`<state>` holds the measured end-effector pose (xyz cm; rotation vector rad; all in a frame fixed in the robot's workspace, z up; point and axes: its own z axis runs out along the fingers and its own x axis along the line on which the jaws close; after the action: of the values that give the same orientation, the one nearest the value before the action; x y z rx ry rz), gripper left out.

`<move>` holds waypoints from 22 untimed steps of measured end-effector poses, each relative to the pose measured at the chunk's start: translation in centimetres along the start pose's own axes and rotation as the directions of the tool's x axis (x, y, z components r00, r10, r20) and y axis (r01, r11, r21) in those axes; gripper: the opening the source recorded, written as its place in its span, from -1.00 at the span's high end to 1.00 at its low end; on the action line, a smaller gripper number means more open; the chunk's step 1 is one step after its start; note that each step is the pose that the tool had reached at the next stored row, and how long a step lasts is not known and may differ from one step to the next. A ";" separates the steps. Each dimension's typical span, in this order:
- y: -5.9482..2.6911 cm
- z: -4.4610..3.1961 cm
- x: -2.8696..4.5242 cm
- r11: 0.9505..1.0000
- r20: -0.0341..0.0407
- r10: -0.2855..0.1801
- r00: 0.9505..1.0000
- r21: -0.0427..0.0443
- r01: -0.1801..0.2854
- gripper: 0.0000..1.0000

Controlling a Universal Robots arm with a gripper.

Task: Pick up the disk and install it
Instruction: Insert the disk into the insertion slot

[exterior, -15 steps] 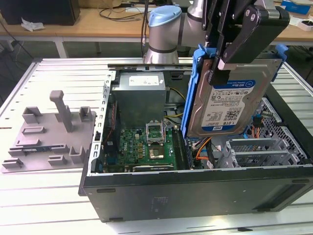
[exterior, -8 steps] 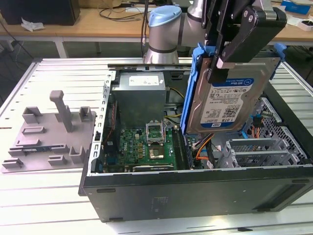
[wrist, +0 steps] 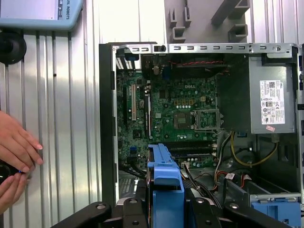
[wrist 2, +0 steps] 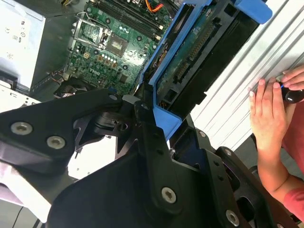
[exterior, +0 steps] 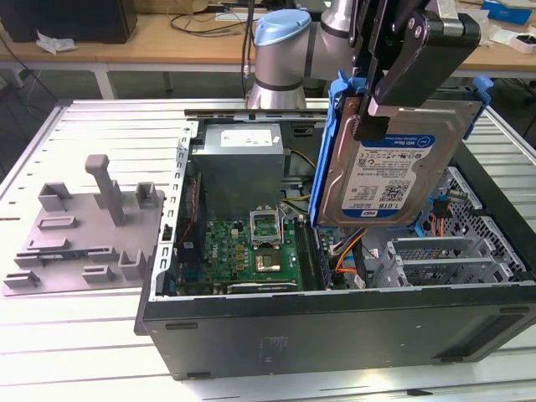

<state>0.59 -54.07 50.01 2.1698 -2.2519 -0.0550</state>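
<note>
**A:** Exterior view, left to right: grey plate (exterior: 84, 226) on desk (exterior: 84, 352); open computer case (exterior: 335, 335), circuit board (exterior: 251, 243) on its floor.

**B:** Disk (exterior: 394, 167)?

**A:** In the air over the case's right half. On edge, label facing out, long axis near upright, leaning slightly. Directly under gripper (exterior: 375, 109); above and left of metal cage (exterior: 452, 255), seemingly clear of it.

**B:** Gripper?

**A:** Narrowly open on the blue frame (exterior: 322, 159) at the disk's top end. Not yet seated. Also noted in second wrist view: person's hand (wrist 2: 266, 109) at desk edge.
</note>
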 end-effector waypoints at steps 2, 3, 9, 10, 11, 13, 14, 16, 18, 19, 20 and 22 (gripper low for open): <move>0.00 0.00 0.00 1.000 0.001 -0.001 1.000 0.000 0.001 0.26; 0.00 0.00 0.00 1.000 0.001 -0.001 1.000 0.000 0.001 0.26; -0.06 0.00 0.00 1.000 0.004 -0.008 1.000 0.000 0.008 0.26; -0.09 0.00 0.00 1.000 0.004 -0.012 1.000 0.000 0.012 0.26; -0.12 0.00 0.00 1.000 0.004 -0.016 1.000 0.000 0.016 0.26; -0.20 -0.01 0.00 1.000 0.003 -0.025 1.000 -0.001 0.025 0.26; -0.25 -0.01 -0.01 1.000 0.003 -0.028 1.000 -0.001 0.028 0.26; -0.31 0.00 -0.02 1.000 0.004 -0.031 1.000 -0.001 0.031 0.26; -0.37 0.01 -0.02 0.999 0.005 -0.033 0.999 -0.001 0.033 0.26; -0.42 0.00 -0.02 0.999 0.005 -0.034 0.999 -0.001 0.034 0.26; -0.47 0.00 -0.02 0.999 0.006 -0.035 0.999 -0.001 0.035 0.26; -0.69 0.00 -0.02 0.999 0.007 -0.036 0.999 -0.001 0.036 0.26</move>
<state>1.28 -54.08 49.99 2.2136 -2.2154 -0.0637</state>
